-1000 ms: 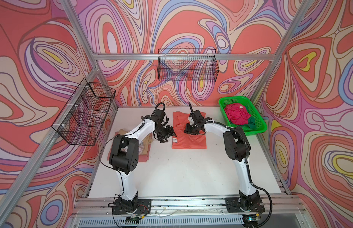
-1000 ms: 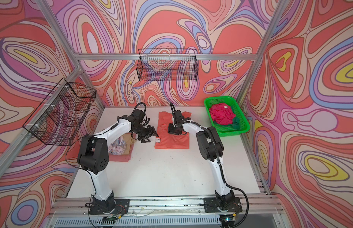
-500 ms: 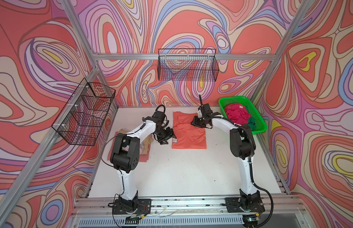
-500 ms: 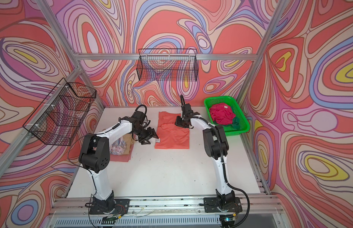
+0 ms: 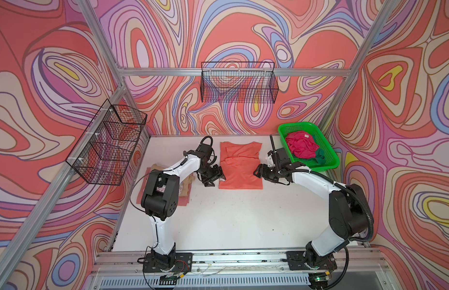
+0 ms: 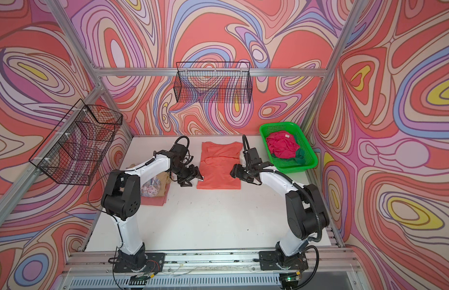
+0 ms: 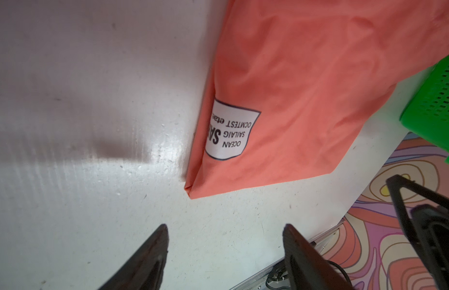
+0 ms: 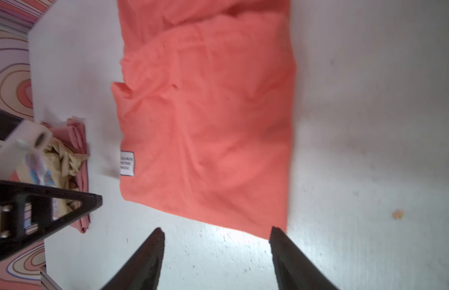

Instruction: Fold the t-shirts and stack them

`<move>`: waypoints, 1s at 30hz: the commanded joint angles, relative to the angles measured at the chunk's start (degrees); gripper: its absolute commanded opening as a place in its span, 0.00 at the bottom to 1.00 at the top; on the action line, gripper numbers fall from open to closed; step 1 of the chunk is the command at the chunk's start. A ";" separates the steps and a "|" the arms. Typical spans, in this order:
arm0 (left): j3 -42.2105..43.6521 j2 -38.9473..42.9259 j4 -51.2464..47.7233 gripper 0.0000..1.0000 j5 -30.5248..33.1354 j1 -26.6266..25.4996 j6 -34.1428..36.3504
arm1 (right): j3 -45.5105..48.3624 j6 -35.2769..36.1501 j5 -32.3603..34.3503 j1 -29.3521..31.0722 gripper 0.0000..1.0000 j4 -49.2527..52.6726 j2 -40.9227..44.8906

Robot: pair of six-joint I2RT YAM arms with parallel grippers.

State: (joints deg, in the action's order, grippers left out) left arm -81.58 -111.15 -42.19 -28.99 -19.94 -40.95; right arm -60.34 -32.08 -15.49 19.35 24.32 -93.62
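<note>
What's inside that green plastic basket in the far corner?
In the green plastic basket lies a crumpled magenta-pink cloth shirt with a white label; a dark green cloth peeks out beneath it. Anything lower is covered.

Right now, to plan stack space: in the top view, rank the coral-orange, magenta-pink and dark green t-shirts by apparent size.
1. coral-orange t-shirt, lying flat.
2. magenta-pink t-shirt, crumpled.
3. dark green t-shirt, mostly hidden; visible part only.

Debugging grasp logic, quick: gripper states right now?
Left gripper: open, holding nothing.
Right gripper: open, holding nothing.
</note>
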 commanded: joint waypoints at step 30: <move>-3.23 -11.51 0.52 0.30 6.72 -3.07 -3.96 | 5.93 -3.13 4.54 2.29 0.35 -7.68 -9.61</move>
State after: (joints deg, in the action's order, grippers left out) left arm -84.93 -119.39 -41.74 -25.63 -22.94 -45.04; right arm -55.16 -35.42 -13.26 21.47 15.70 -100.90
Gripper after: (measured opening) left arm 0.368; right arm 0.375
